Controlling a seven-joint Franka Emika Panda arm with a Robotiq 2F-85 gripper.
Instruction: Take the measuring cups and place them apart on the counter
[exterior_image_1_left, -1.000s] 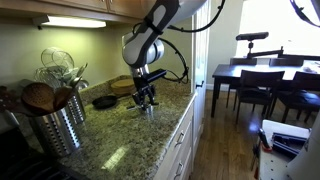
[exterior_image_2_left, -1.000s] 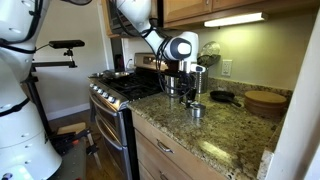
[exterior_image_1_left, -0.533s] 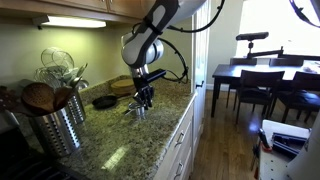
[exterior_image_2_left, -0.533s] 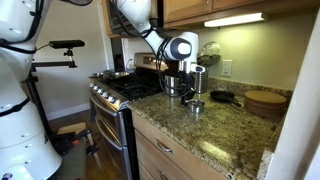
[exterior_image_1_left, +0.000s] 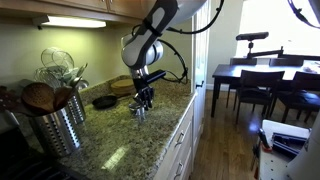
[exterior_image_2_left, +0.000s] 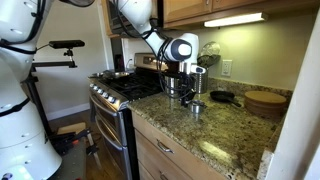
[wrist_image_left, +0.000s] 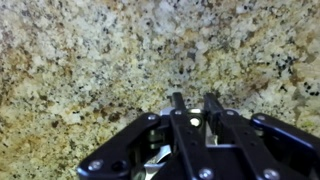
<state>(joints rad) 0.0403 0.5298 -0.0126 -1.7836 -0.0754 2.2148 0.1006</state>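
My gripper (exterior_image_1_left: 140, 103) hangs low over the speckled granite counter (exterior_image_1_left: 150, 140), near its front edge. In the wrist view the fingers (wrist_image_left: 190, 100) are close together, with shiny silver metal of the measuring cups (wrist_image_left: 157, 160) between and under them. In both exterior views a small silver cup (exterior_image_2_left: 196, 108) sits right beside the fingertips (exterior_image_2_left: 194, 97), at or just above the counter (exterior_image_2_left: 230, 135). I cannot tell how many cups are held.
A ribbed steel utensil canister (exterior_image_1_left: 55, 120) stands along the counter. A black skillet (exterior_image_1_left: 104, 101) and a wooden bowl (exterior_image_2_left: 265, 101) lie behind the gripper. A stove (exterior_image_2_left: 125, 90) adjoins the counter. A dark dining table (exterior_image_1_left: 260, 72) stands beyond.
My gripper has dropped a little toward the counter, and its fingers have moved closer together.
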